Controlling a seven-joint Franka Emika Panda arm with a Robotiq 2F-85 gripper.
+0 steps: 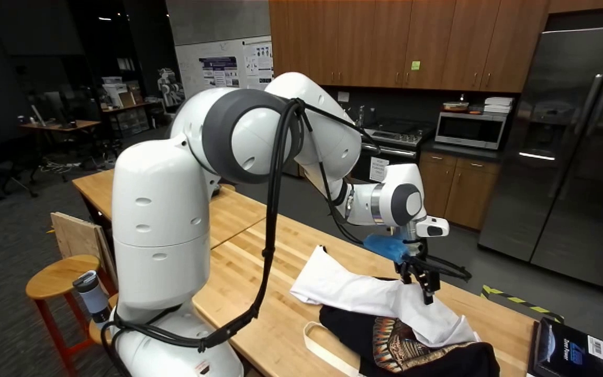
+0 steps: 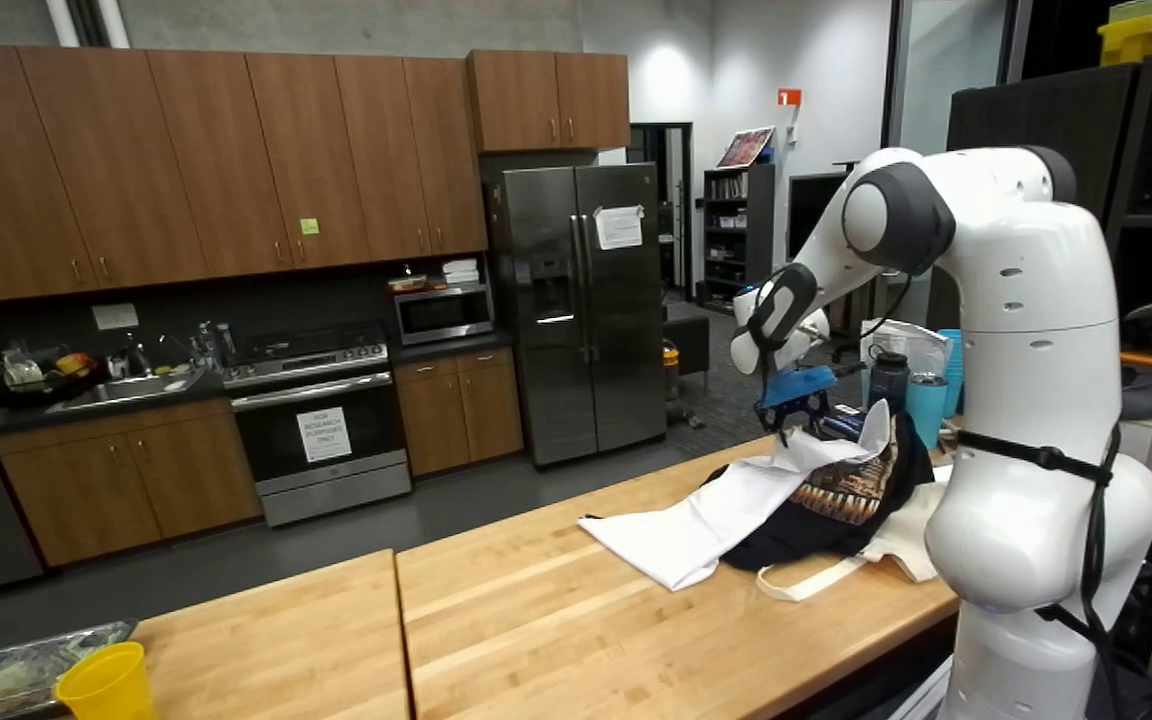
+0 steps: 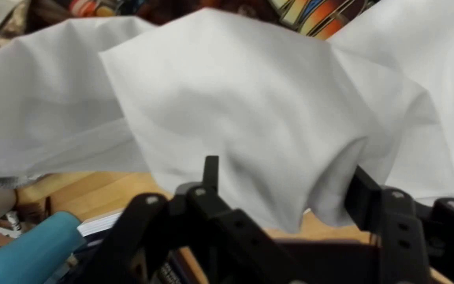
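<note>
The white cloth (image 3: pixel 227 98) lies on the table (image 2: pixel 576 620), one end on bare wood, the other draped across black fabric (image 1: pixel 348 322) with a patterned print (image 1: pixel 385 343). The gripper (image 3: pixel 286 173) hangs over it, pointing down, its jaws well apart and unclenched. In the wrist view a raised fold of the cloth stands in the gap between the fingers (image 3: pixel 211 173), close by the tip at the right of that view; the tip at the left lies in front of a flatter stretch. Whether either tip presses on the cloth is hard to tell, since both overlap it from above. In both exterior views the fingertips are small and dark, so contact is unclear there too. The cloth runs out of the wrist view on both sides, and there the print shows from under it, in strips along the top, and bare wood along its lower edge. A beige strap (image 1: pixel 327 354) curves out beside the fabric and in an exterior view reaches the bottom edge. Farther out, a black box (image 1: pixel 571 348) sits at the table's end, its lettering only partly readable. In the wrist view a teal cylinder (image 3: pixel 34 248) is cut off by the lower left corner, and the things around it are blurred.
</note>
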